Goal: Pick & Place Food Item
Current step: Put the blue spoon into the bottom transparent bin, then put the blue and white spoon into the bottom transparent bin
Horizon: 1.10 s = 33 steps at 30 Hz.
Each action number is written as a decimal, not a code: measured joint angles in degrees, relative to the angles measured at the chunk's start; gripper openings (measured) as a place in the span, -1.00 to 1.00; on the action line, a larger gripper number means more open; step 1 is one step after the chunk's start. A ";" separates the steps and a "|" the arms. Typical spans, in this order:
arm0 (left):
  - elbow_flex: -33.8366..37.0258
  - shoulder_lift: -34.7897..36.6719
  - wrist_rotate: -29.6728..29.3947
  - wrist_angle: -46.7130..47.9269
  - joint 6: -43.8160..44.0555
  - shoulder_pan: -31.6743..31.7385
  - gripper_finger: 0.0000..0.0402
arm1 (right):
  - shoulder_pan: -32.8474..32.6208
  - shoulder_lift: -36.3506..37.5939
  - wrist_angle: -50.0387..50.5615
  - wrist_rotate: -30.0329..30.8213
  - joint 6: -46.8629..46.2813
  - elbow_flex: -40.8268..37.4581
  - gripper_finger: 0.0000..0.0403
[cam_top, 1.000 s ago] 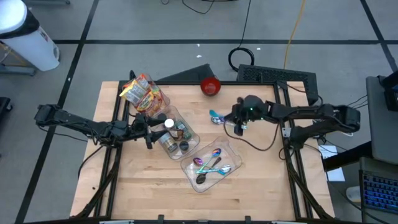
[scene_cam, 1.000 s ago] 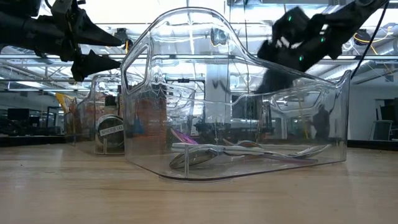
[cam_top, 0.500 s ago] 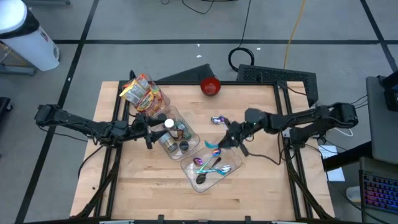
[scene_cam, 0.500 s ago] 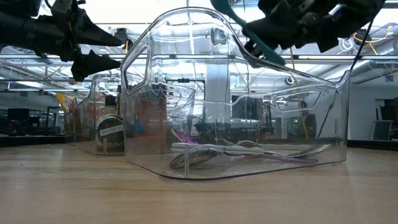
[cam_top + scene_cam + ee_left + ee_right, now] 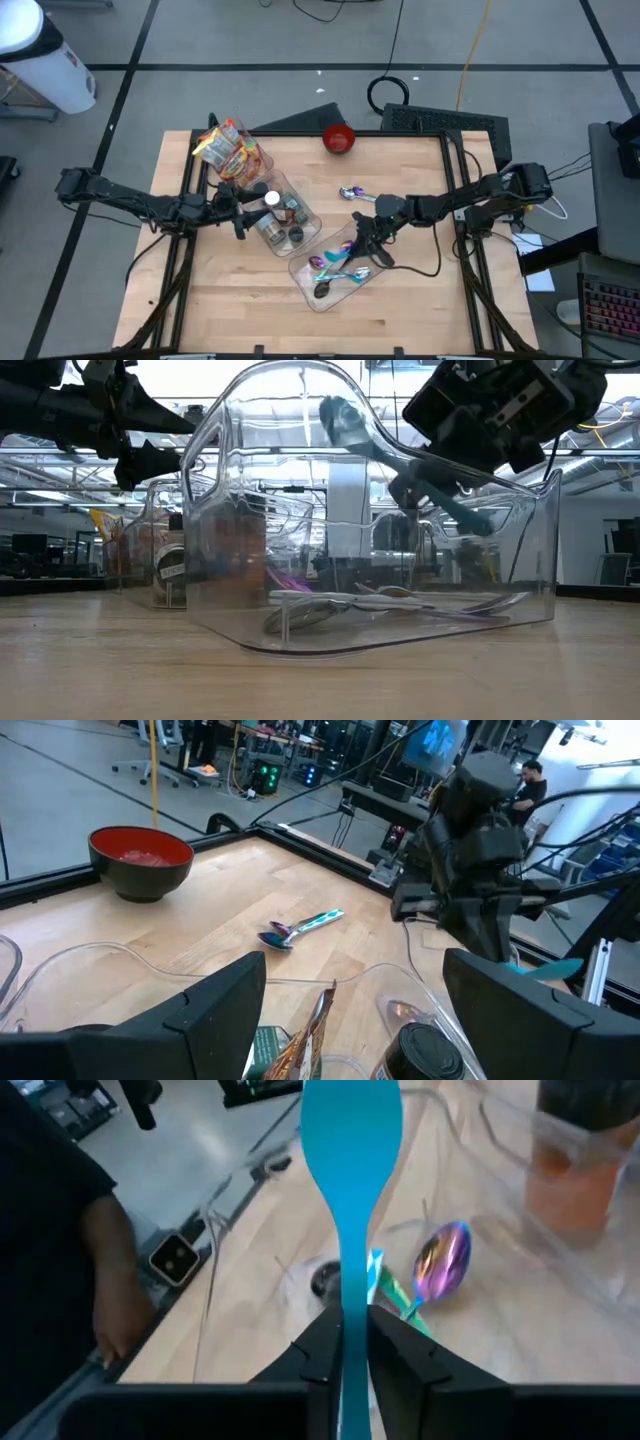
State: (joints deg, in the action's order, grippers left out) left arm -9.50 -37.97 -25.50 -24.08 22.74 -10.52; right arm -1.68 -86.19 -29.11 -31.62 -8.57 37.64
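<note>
While the left gripper waits with jaws wide apart, holding nothing, over the jar bin at centre-left of the high view, the right gripper hangs over the clear cutlery tray just right of centre, jaws pinched on the stem of a teal spoon. In the low view the spoon slants across the tray's upper rim, bowl up & to the left, above the spoons already lying inside. Another spoon lies loose on the bench above the tray; a red bowl sits at the bench's top edge. To finish well, the arm prob. needs to lower w/ the handle clear of the wall, level the spoon along the tray's length, then let go low so it doesn't bounce out.
</note>
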 joint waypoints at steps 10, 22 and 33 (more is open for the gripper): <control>0.00 0.01 0.00 0.01 0.00 0.00 0.56 | 0.05 0.72 -1.56 -0.11 0.98 -0.01 -0.50; 0.00 0.01 0.00 0.00 0.01 0.00 0.56 | 7.25 10.13 -0.79 -0.02 -1.45 -0.01 -0.28; 0.00 0.01 0.00 -0.01 0.00 0.00 0.56 | 20.20 21.32 26.59 11.37 8.32 0.00 -0.32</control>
State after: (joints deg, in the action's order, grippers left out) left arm -9.50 -37.95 -25.50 -24.10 22.74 -10.52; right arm 18.53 -64.88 -2.52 -20.25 -0.25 37.64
